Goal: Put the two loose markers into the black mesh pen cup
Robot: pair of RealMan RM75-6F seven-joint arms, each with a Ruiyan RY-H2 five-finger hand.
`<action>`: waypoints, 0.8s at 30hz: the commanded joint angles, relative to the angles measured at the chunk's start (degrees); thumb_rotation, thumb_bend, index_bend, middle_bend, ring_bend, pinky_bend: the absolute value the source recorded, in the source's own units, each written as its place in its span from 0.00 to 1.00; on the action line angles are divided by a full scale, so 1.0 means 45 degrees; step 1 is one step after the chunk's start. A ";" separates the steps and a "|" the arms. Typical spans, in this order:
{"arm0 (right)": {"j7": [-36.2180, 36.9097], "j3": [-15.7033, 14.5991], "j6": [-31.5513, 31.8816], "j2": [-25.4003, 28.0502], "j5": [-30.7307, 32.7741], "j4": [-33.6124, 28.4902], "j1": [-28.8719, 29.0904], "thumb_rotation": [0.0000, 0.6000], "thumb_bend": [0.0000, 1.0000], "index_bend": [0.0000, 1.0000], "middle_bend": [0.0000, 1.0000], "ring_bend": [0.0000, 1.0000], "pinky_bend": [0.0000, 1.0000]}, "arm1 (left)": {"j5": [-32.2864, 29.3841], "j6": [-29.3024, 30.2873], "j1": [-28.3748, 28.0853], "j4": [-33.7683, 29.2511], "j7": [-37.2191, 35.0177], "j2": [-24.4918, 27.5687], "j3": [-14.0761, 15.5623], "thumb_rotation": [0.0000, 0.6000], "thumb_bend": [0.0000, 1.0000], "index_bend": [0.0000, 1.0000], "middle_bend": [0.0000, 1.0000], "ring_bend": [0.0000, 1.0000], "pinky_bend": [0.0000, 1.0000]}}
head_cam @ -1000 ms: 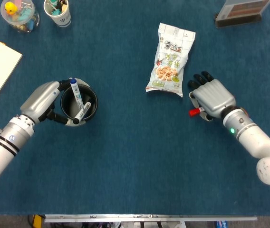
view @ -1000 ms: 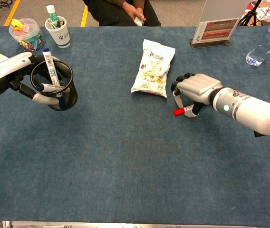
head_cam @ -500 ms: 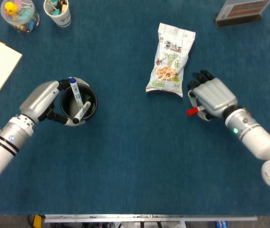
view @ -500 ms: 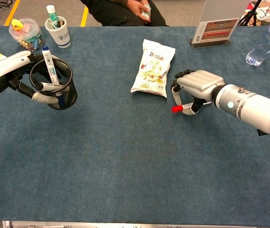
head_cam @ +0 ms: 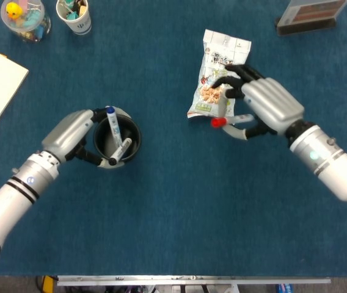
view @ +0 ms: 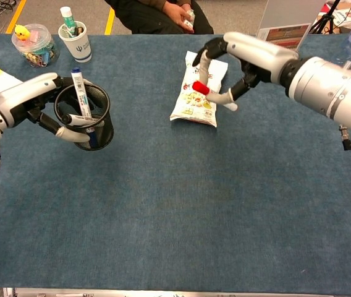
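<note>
A red-capped marker (view: 215, 94) is pinched in the fingers of the right hand (view: 246, 59) and is held in the air above the lower edge of a snack bag (head_cam: 219, 76), which lies flat on the blue table (view: 181, 204). A blue-capped marker (head_cam: 116, 128) is seen standing tilted inside the black mesh pen cup (view: 94, 117). The cup is gripped around its wall by the left hand (head_cam: 79, 137), whose fingers are curled about it. Beyond it, a white paper cup (view: 76, 42) and a clear tub (view: 33, 44) are set near the far edge.
</note>
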 commanded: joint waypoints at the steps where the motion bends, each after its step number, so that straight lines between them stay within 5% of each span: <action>1: 0.1582 0.1032 -0.0012 0.0496 -0.0896 -0.0927 -0.0093 1.00 0.28 0.65 0.26 0.01 0.00 | -0.0207 -0.0218 -0.0169 -0.0121 0.0072 -0.0132 -0.0164 1.00 0.11 0.29 0.40 0.39 0.34; 11: 0.3336 0.2119 0.0122 -0.0028 -0.1077 -0.1651 0.0350 1.00 0.28 0.65 0.26 0.01 0.00 | -0.0843 -0.0851 -0.0615 -0.0461 0.0216 -0.0533 -0.0594 1.00 0.11 0.29 0.40 0.39 0.34; 24: 0.3384 0.2333 0.0011 -0.1476 -0.0571 -0.1493 0.1315 1.00 0.27 0.65 0.26 0.01 0.00 | -0.1273 -0.1187 -0.1003 -0.0607 0.0840 -0.1097 -0.0908 1.00 0.11 0.29 0.40 0.39 0.34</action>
